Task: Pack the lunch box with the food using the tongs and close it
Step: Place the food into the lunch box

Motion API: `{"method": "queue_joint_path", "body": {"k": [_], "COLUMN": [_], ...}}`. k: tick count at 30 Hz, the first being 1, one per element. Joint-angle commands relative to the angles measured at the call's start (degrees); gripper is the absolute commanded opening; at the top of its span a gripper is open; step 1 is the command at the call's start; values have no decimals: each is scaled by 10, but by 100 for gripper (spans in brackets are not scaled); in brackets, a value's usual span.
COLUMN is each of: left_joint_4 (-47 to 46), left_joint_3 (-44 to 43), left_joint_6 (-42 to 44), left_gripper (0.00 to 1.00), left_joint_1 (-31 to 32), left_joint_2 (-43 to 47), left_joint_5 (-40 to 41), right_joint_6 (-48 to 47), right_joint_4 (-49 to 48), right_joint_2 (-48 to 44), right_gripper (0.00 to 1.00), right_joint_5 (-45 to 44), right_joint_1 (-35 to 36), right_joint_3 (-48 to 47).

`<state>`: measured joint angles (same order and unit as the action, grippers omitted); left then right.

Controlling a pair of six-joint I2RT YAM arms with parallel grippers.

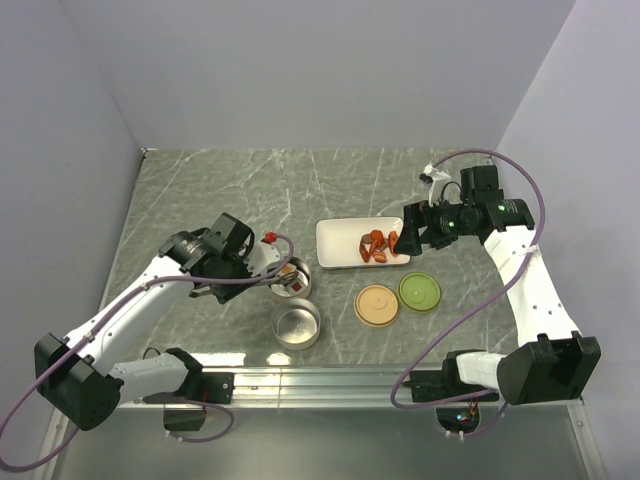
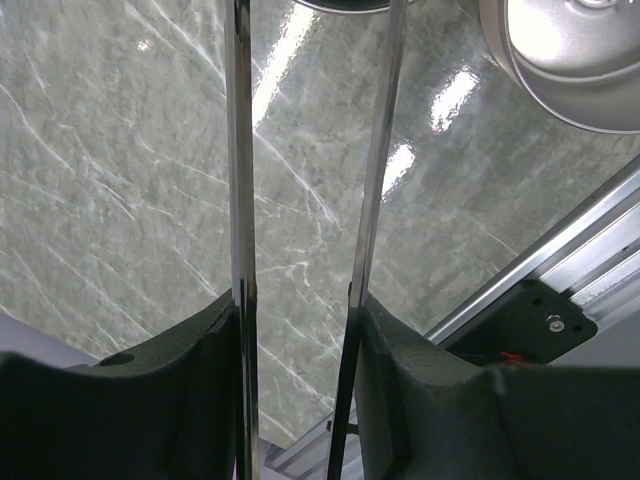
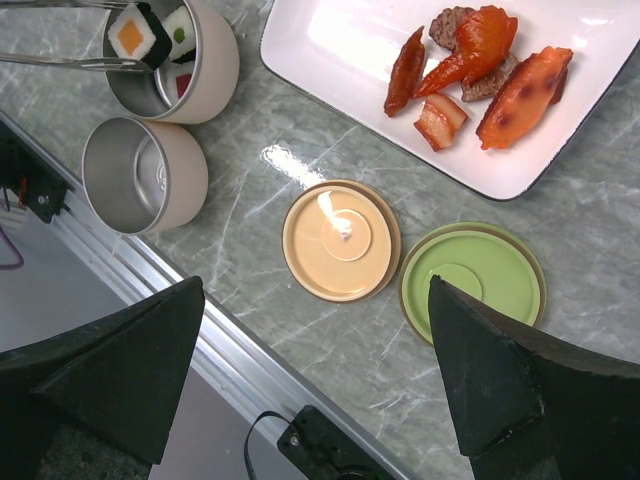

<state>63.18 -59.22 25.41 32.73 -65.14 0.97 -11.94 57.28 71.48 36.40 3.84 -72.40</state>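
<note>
tongs | left claw grips them, arm extended to lunch box | right claw wide open

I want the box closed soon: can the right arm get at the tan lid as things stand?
Probably yes. The right gripper is open and hangs near the tan lid, which lies bare on the table beside the green lid. Nothing covers it or stands between.

food chunks lay on the right half of the plate. before it sat two lids: left lid, right lid. left of them, the far tin held sushi blocks, with the tongs over its rim — the near tin stood before it.
</note>
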Motion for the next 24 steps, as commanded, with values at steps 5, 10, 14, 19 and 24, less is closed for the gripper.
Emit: {"method": "queue_joint_path", "body": {"k": [5, 10, 14, 19, 24], "left_joint_4": [-10, 2, 15, 32, 40], "left_joint_3": [-18, -36, -66, -134, -242], "left_joint_6": [20, 20, 21, 21, 13], "left_gripper": [49, 53, 54, 53, 53], "left_joint_1": [-2, -2, -3, -2, -2], "left_joint_2": [-14, -17, -19, -38, -88], "left_joint_5": [-3, -4, -14, -33, -49], "right_joint_6": [-8, -6, -7, -6, -7], "right_joint_4": [1, 1, 5, 2, 4], "right_joint_2": [-1, 3, 6, -6, -4], "right_gripper": [100, 100, 100, 100, 100], "right_joint_5": [-3, 2, 5, 15, 19], "right_joint_1": [-4, -4, -4, -4, -5], "right_joint_3": [-13, -19, -25, -22, -26]}}
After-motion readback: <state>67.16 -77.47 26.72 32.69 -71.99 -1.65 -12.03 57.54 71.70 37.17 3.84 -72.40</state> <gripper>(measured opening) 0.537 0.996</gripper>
